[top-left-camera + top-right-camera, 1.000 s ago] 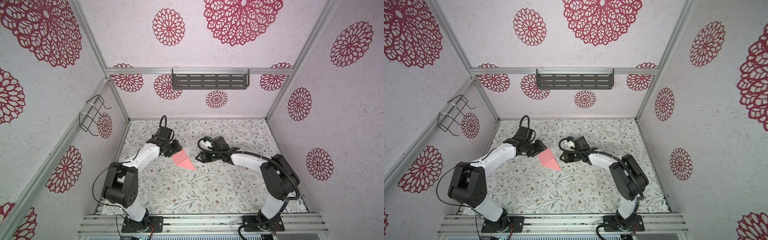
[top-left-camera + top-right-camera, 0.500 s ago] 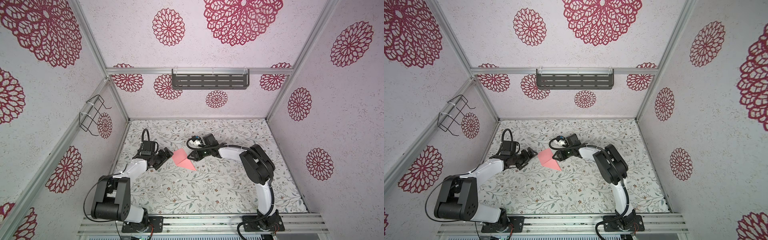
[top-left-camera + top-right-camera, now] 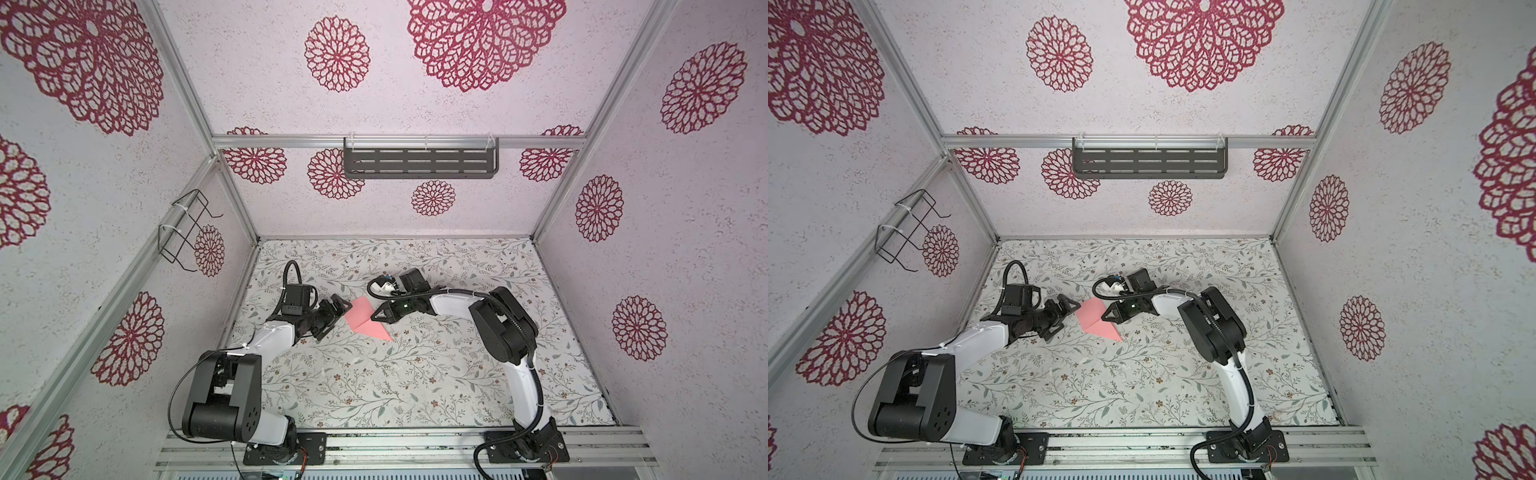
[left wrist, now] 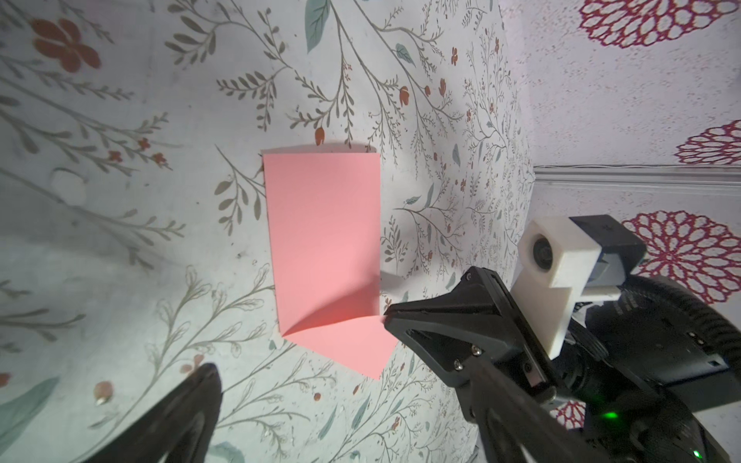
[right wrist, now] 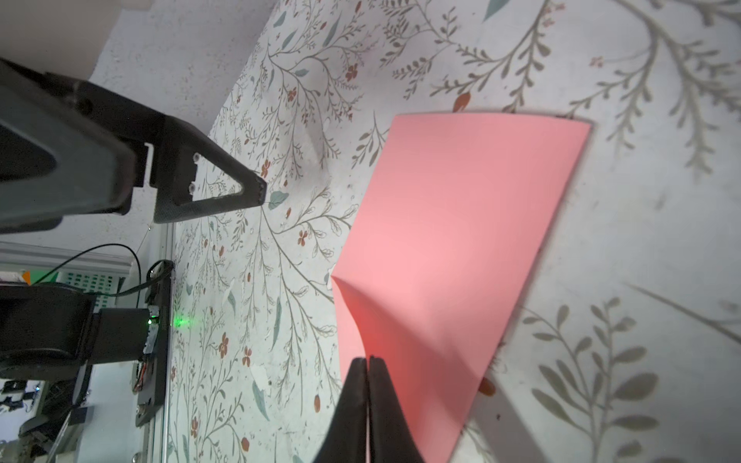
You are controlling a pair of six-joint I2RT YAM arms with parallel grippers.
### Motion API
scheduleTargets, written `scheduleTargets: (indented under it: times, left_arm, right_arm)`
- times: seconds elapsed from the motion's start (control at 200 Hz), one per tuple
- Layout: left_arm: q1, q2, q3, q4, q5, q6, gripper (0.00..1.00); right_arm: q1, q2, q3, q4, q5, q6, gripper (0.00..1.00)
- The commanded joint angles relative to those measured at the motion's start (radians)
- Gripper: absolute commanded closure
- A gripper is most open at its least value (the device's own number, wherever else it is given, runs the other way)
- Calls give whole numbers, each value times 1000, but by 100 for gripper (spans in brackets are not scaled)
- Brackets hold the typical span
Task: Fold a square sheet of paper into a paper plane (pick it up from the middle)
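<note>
Just below the middle of both top views, the salmon-pink sheet of paper [image 3: 365, 316] [image 3: 1097, 321] lies on the floral table [image 3: 415, 374]. It is already folded, with one pointed corner aimed at the lower right of the frame and a crease running across it.

My left end effector [image 3: 334, 320] [image 3: 1064, 321] sits just beside the sheet's left edge with its jaws spread wide. It holds nothing and stands clear of the paper. Both of its fingers [image 4: 188, 409] show in the left wrist view, at the lower left and lower right of the frame.

My right end effector [image 3: 373, 319] [image 3: 1104, 318] comes in from the right side of the frame. Its jaws are pressed fully together and its tip is at the sheet's right edge, where the crease meets it. In the right wrist view the closed tip [image 5: 368, 360] overlaps the paper [image 5: 453, 240] beside a slightly lifted flap. In the left wrist view the same tip [image 4: 387, 318] touches the paper [image 4: 324, 240] at the fold line. Whether any paper is pinched between those jaws I cannot tell.
</note>
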Motion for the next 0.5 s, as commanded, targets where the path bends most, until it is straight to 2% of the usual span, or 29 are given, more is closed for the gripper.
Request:
scheduleTargets:
  times: [0.0,0.215,0.335,0.495]
  left_arm:
    - [-15,33,-23,81,66,-36,3]
    - [-58,102,-29,132,87,-92,16]
    - [-73,145,-36,202,111,-139,24]
    - [-83,184,-30,240,117,-156,29]
  right_arm:
    - [-3,-9,-1,61,-37,34,96]
    - [-27,-12,-65,229,-49,174,96]
    - [-35,-9,-86,285,-63,220,96]
    - [-44,-22,-111,344,-76,261,96]
